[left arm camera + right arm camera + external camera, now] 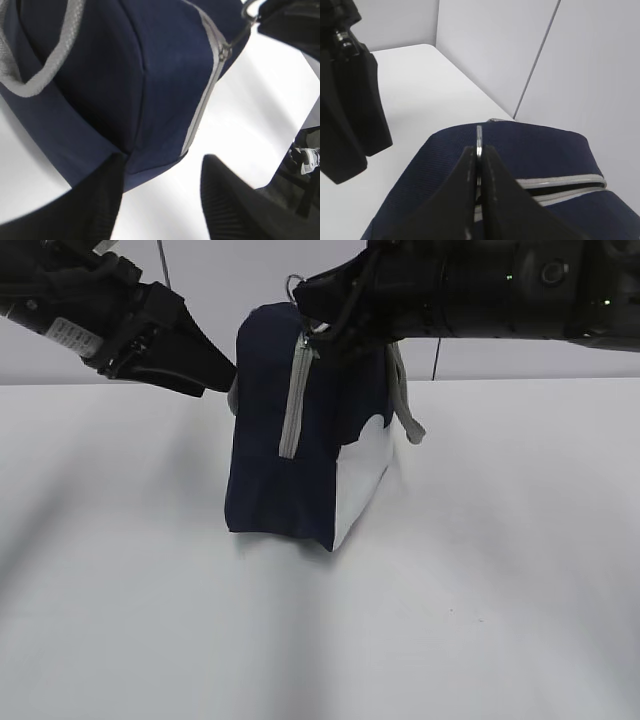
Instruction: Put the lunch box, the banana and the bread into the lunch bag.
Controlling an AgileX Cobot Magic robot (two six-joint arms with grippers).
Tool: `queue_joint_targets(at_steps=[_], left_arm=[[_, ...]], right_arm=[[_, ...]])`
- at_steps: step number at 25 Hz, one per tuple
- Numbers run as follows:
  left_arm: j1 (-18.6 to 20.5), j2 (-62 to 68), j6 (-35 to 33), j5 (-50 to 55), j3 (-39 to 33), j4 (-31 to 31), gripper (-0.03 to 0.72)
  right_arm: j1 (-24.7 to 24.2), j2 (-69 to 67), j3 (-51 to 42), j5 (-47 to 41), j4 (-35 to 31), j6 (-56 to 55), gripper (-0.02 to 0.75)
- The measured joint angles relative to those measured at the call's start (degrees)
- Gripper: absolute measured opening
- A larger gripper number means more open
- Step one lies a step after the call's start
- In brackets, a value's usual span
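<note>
Upright navy lunch bag, partly zipped

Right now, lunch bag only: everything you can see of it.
The lunch bag stands upright mid-table: navy fabric, white side panel, grey webbing handles. Its grey zipper runs down the front face, and the right wrist view shows a gap still open near the top. The right gripper is shut on the ring pull. The left gripper sits half-open at the bag's left side; contact is unclear. Contents are not visible.
</note>
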State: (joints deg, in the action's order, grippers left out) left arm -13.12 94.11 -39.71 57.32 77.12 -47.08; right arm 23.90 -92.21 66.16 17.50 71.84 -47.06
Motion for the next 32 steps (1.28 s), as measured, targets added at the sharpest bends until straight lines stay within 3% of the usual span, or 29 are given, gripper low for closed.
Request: queue_joint_targets(at_steps=[8,20,32], left_arm=[[0.0,2.2,-2.5,-0.1,0.0,-3.4,0.361],[0.0,5.8,-11.5,-2.3,0.0,-12.4,0.361],[0.0,6.4,-12.6,-3.6,0.0,-13.6,0.299]], right_arm=[[0.0,-0.1,0.2,-3.3,0.0,0.0,-0.016],[0.0,-0.1,0.3,-3.8,-0.2,-1.4,-0.016],[0.0,-0.1,0.3,-3.6,-0.2,-1.6,-0.016]])
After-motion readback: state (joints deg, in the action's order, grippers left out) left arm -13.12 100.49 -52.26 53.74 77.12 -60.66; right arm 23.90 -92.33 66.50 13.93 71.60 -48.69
